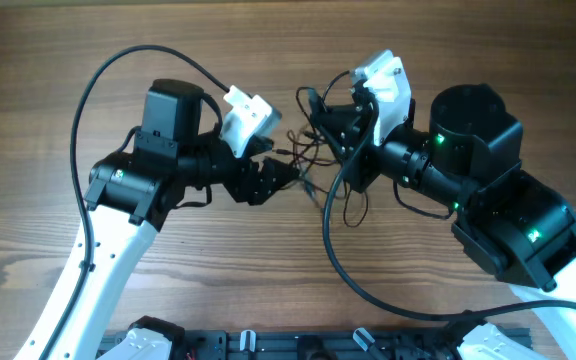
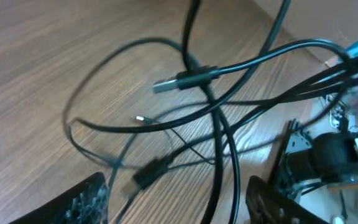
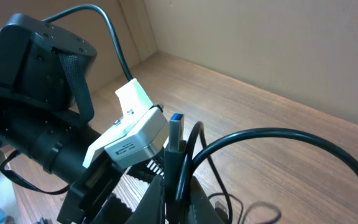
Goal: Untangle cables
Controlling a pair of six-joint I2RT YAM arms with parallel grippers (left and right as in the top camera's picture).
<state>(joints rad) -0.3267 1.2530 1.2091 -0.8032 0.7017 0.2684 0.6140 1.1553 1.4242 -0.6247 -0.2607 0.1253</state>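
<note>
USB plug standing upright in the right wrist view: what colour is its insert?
Blue; the USB plug shows best in right wrist view.

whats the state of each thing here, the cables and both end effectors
cables, tangled, loops crossing each other
blue usb plug, pointing up, held by its cord
left end effector, open, above the cables
right end effector, shut on the cables under the blue usb plug
</note>
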